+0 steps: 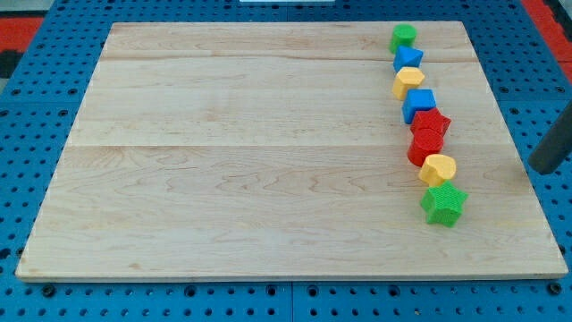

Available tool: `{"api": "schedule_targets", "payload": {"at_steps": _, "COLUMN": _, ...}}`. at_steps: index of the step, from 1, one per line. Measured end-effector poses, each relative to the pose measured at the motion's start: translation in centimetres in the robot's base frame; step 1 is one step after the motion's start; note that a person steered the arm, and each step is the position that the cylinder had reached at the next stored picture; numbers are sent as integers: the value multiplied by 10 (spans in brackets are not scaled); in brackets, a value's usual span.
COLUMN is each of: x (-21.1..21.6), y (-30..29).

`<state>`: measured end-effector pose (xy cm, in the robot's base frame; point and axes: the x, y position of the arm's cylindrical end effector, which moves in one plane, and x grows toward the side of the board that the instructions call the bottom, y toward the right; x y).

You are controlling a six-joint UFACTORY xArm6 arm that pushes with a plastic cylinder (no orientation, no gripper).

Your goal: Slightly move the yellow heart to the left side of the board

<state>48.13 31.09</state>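
Note:
A curved chain of blocks runs down the right part of the wooden board (pixel 268 161). From the top: a green block (pixel 403 37), a blue block (pixel 407 59), a yellow block (pixel 408 82) with flat sides, a blue cube (pixel 418 105), a red star (pixel 433 122), a red block (pixel 425 147), a rounded yellow block (pixel 438 168) that looks like the heart, and a green star (pixel 443 204). The dark rod enters from the view's right edge. My tip (pixel 537 170) rests near the board's right edge, well to the right of the rounded yellow block and apart from every block.
The board lies on a blue pegboard surface (pixel 36 134) with rows of holes. Neighbouring blocks in the chain touch or nearly touch; the rounded yellow block sits between the red block above and the green star below.

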Motion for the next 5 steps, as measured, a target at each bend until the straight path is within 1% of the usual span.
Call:
{"api": "schedule_targets", "payload": {"at_steps": 4, "x": 0, "y": -13}}
{"api": "schedule_targets", "payload": {"at_steps": 5, "x": 0, "y": -61}}
